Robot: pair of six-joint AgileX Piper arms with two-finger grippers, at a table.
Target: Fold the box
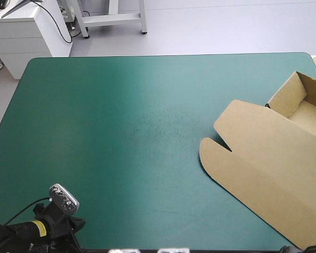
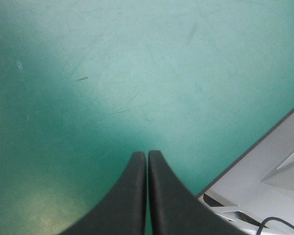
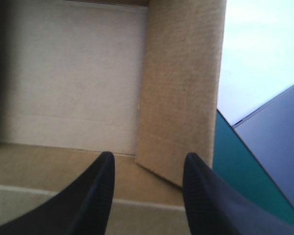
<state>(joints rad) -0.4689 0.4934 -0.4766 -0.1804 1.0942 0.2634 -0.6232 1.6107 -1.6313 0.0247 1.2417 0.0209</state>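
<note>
The box (image 1: 274, 158) is being seen on the table (image 1: 121, 132) at 4 o'clock.
The left gripper (image 2: 147, 154) is being held closed, empty, at 7 o'clock; the right gripper (image 3: 149, 156) is being held parted over the box, empty.

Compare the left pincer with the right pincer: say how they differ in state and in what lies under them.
The left pincer is shut, its black fingers meeting in one point. The right pincer is open, its fingers standing apart. The left pincer is over bare teal-green cover, near a table edge, while the right pincer is over the brown box. What they share: neither grips anything.
</note>
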